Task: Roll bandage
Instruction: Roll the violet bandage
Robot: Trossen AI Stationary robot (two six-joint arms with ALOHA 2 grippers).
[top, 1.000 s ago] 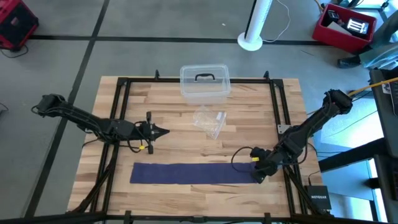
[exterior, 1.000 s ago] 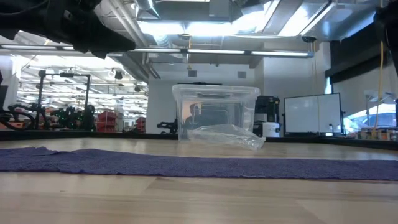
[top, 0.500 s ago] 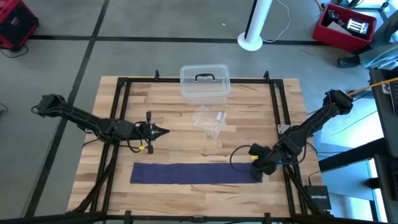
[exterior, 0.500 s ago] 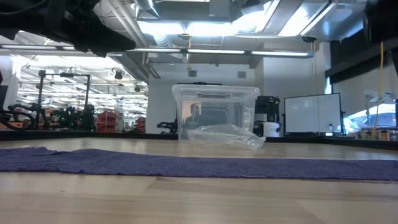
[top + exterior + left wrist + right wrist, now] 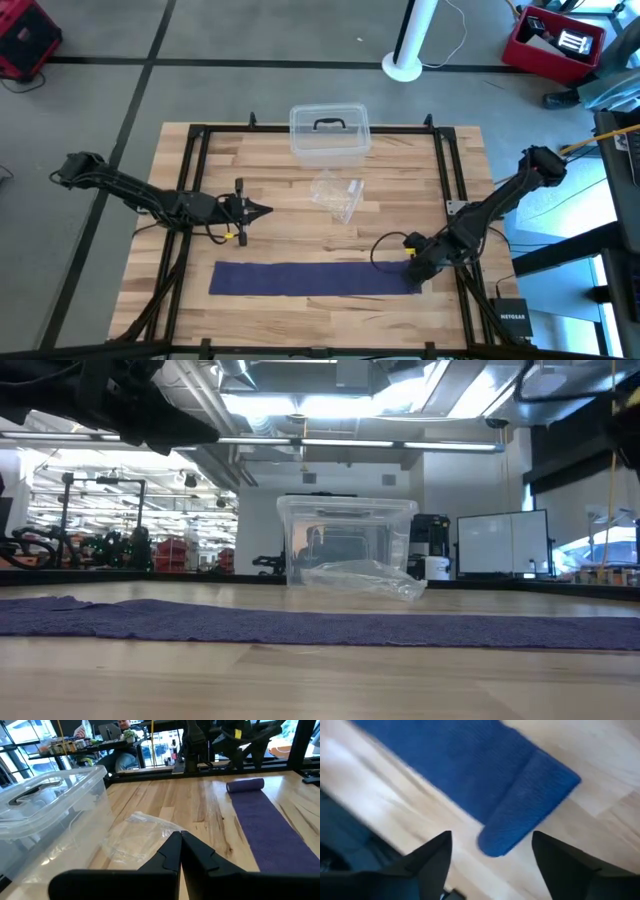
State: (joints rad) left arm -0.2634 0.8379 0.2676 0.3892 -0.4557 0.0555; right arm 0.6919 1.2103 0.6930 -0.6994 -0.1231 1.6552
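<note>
The dark blue-purple bandage lies flat along the table's near side, and its right end is turned into a short roll, also seen as a small roll in the left wrist view. My right gripper hangs open over that rolled end, pointing steeply down, with one finger on each side of the roll's tip. My left gripper waits shut above the table's left middle, pointing toward the right; its fingertips are together with nothing between them.
A clear plastic box with a black handle stands at the far middle. A clear crinkly bag lies in front of it. Black frame rails run along the table's sides. Bare wood lies between the bag and the bandage.
My right gripper has rolled and tipped a little more downward over the bandage's right end while staying at about the same spot. The bandage lies as before.
</note>
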